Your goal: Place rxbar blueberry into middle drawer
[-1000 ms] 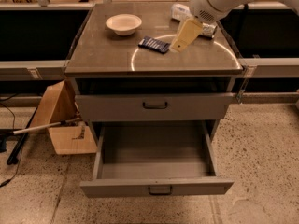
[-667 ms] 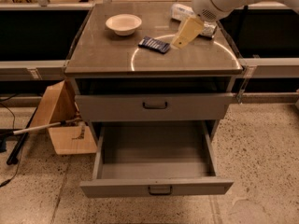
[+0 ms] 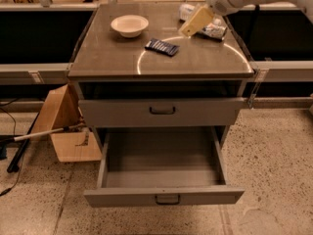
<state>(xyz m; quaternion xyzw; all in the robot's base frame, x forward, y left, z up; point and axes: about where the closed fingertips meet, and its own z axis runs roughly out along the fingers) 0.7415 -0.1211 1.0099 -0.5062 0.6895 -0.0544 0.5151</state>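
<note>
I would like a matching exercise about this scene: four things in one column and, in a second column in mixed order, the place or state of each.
1. dark blue flat snack bar
2. white round bowl
3. grey metal drawer with greyish loop handle
4. pale yellow end effector

A. pulled open, below the other drawer
B. above the right rear part of the cabinet top
C. on the cabinet top, left rear
D. lying near the cabinet top's middle

Pairs: 1-D, 2-C, 3-A, 4-B.

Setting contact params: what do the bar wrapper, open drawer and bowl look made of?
Rxbar blueberry: dark blue wrapper, likely plastic film. Middle drawer: matte grey, thin flat walls, likely painted sheet metal. Bowl: pale, smooth; ceramic or plastic. Claw hovers over the tabletop, right rear.
</note>
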